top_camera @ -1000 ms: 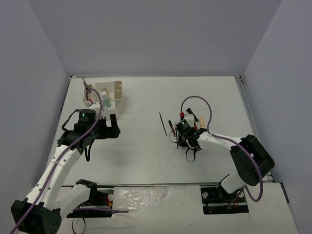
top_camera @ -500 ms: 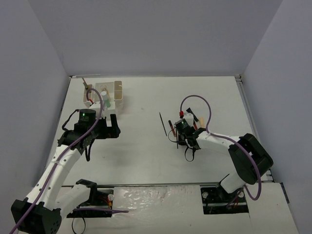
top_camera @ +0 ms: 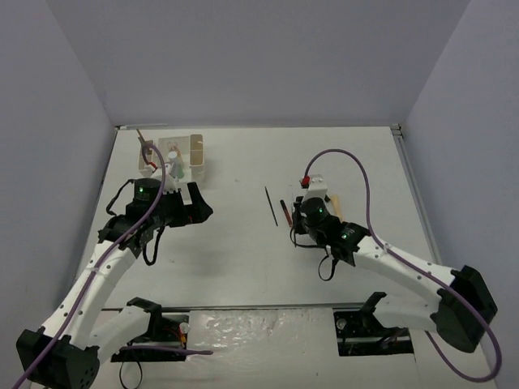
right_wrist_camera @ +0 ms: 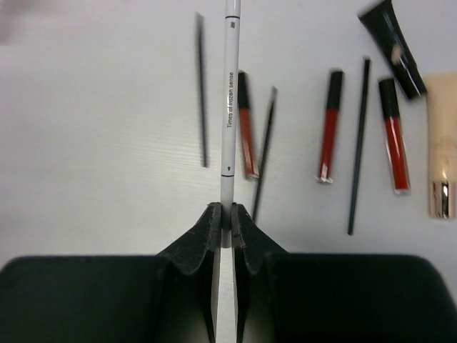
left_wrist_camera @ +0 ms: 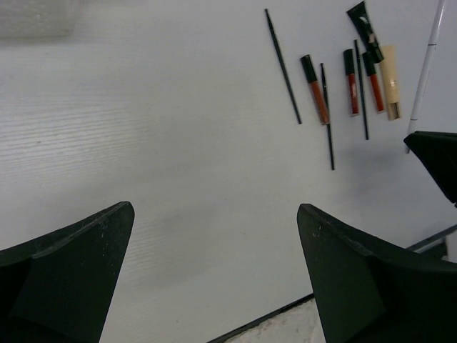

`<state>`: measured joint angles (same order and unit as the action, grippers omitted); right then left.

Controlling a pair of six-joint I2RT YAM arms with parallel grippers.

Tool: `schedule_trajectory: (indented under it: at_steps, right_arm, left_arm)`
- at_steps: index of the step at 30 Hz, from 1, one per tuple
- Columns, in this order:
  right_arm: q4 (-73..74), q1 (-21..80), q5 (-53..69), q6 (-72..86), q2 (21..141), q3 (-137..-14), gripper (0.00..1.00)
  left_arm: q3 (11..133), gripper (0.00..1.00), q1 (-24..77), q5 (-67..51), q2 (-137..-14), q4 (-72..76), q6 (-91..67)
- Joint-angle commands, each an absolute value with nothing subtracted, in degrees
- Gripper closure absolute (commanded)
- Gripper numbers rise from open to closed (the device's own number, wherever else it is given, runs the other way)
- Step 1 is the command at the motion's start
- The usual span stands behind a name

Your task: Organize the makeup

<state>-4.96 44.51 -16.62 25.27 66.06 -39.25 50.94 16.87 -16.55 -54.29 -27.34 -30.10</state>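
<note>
My right gripper [right_wrist_camera: 227, 211] is shut on a white pencil [right_wrist_camera: 230, 107] that points straight ahead above the table. Below it lie loose makeup pieces: three red tubes [right_wrist_camera: 328, 132], thin black pencils [right_wrist_camera: 358, 150], a black tube [right_wrist_camera: 396, 50] and a tan tube [right_wrist_camera: 443, 143]. In the top view the right gripper [top_camera: 302, 212] hangs over this row. My left gripper [left_wrist_camera: 216, 209] is open and empty over bare table, with the same row [left_wrist_camera: 315, 89] ahead of it on the right. It hovers [top_camera: 199, 207] just in front of the box.
A white-and-beige compartmented box [top_camera: 195, 154] stands at the back left with small bottles and a brush handle [top_camera: 142, 138] in it. Grey walls close in the table on three sides. The arms' bases sit at the near edge.
The right gripper has closed on the white pencil and lifted it off the table, moving slightly toward the back left. The left gripper has shifted slightly right, still open.
</note>
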Motion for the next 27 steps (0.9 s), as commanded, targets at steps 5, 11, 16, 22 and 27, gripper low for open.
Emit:
schedule_trajectory:
  at_steps: [5,11,16,22,27]
  right_arm:
    - [-27.27,50.65,-9.97,14.78,56.28,-36.70,1.00]
    - [-33.54,52.37,-3.98,12.31,58.44,-37.53,1.00]
    - [-36.73,52.73,-2.11,12.38,59.05,-37.69,1.00]
    - [-37.58,53.22,-0.76,12.53,59.57,-37.79,1.00]
    - [-38.26,53.50,-0.62,12.66,60.56,-37.73,1.00]
  left_arm:
    - [61.31,0.04,27.30,-14.45,-57.10,-13.07,-41.62]
    - [65.53,0.15,34.30,-8.83,-60.69,-8.76,-42.53]
    - [68.02,0.20,37.58,-5.93,-63.93,-7.68,-42.13]
    - [70.25,0.28,39.77,-2.43,-67.15,-7.26,-40.59]
    - [72.42,0.39,42.10,-1.02,-69.78,-5.63,-39.70]
